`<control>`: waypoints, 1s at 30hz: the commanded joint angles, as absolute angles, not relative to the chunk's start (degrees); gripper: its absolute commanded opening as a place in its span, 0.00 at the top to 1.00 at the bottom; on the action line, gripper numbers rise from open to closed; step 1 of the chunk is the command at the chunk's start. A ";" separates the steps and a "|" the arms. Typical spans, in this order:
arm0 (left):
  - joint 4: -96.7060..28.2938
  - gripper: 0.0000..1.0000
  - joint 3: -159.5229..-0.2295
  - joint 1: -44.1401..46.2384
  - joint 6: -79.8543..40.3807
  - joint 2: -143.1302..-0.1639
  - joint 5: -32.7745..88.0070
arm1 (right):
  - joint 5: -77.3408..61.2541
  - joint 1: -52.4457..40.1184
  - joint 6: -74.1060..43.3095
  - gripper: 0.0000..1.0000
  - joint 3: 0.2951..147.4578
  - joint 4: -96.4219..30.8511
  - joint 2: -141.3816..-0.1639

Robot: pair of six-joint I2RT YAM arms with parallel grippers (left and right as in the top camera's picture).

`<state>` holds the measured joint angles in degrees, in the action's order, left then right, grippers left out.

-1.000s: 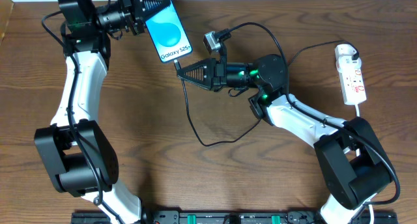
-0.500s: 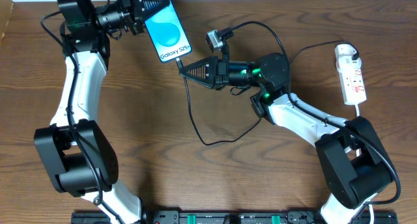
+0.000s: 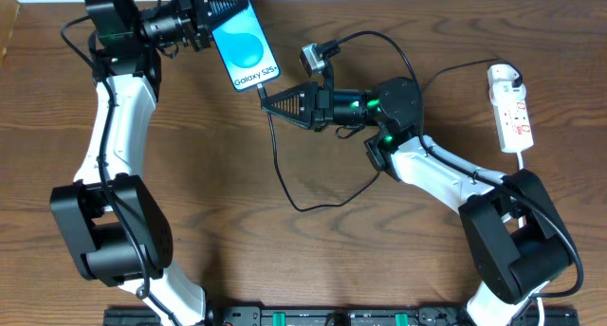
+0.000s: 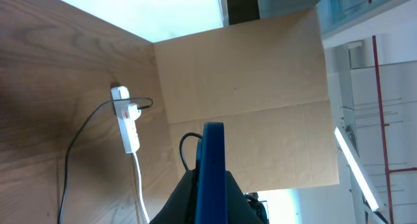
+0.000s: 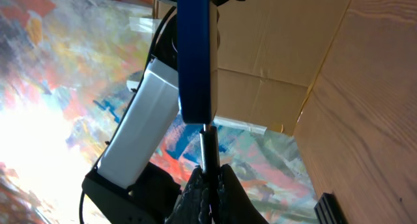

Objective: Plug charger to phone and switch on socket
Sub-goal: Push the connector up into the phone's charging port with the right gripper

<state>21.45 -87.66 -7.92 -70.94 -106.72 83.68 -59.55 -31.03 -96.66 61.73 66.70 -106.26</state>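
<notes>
The phone (image 3: 244, 42), with its blue-teal screen, is lifted at the back left, and my left gripper (image 3: 204, 15) is shut on its upper end. In the left wrist view the phone (image 4: 213, 165) appears edge-on between the gripper's (image 4: 212, 188) black fingers. My right gripper (image 3: 266, 102) is shut on the charger's plug tip (image 5: 208, 146), which meets the lower end of the phone (image 5: 194, 55); I cannot tell how deep it sits. The charger's thin black cable (image 3: 281, 174) loops across the table toward the white socket (image 3: 513, 113) at the right.
A cardboard panel (image 4: 241, 100) stands at the table's right edge. The socket's white cord (image 3: 524, 162) runs down toward the right arm's base (image 3: 517, 241). The socket (image 4: 129, 123) also shows small in the left wrist view. Bare wood lies between the arms.
My right gripper shifted slightly to the right with the plug, then held still. The left arm and the phone have not moved.
</notes>
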 commanded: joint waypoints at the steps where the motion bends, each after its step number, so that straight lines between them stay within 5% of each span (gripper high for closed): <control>1: 22.00 0.92 -88.36 -6.94 -71.59 -105.16 85.06 | -58.13 -30.72 -98.17 0.99 61.87 66.87 -106.74; 30: 22.00 0.92 -88.36 -5.48 -67.53 -105.16 90.04 | -55.88 -30.04 -98.50 0.99 61.87 66.85 -106.74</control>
<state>21.50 -87.66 -6.94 -68.55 -106.72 85.67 -60.60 -31.03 -98.56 61.73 66.70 -106.26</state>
